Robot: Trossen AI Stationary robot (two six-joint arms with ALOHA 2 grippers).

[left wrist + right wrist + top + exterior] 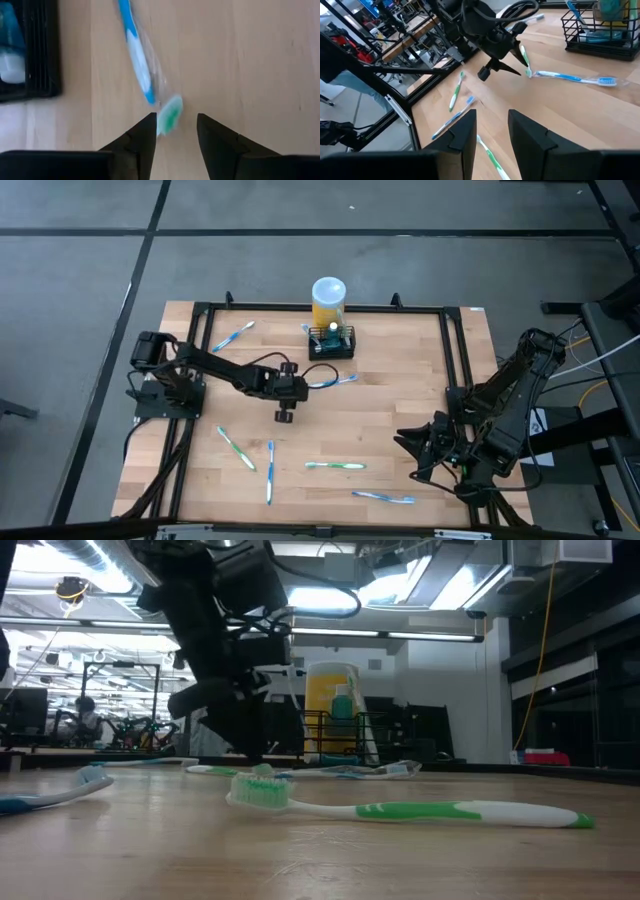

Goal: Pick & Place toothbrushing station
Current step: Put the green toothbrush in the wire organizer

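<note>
I see the toothbrushing station standing upright at about 12 o'clock on the surface, its long side running 9-to-3 along the back rail, open top up, touching the yellow cylinder just behind it. A few items stand inside it; I cannot tell what they are. My left claw hangs near the middle of the surface, at about 7 o'clock from the station and apart from it. Its fingers are spread a little and grip nothing — between the tips lies the green-and-white head of a toothbrush, overlapping a blue one. My right claw waits at about 4 o'clock near the edge, fingers slightly apart and empty — loose toothbrushes lie scattered along the front
</note>
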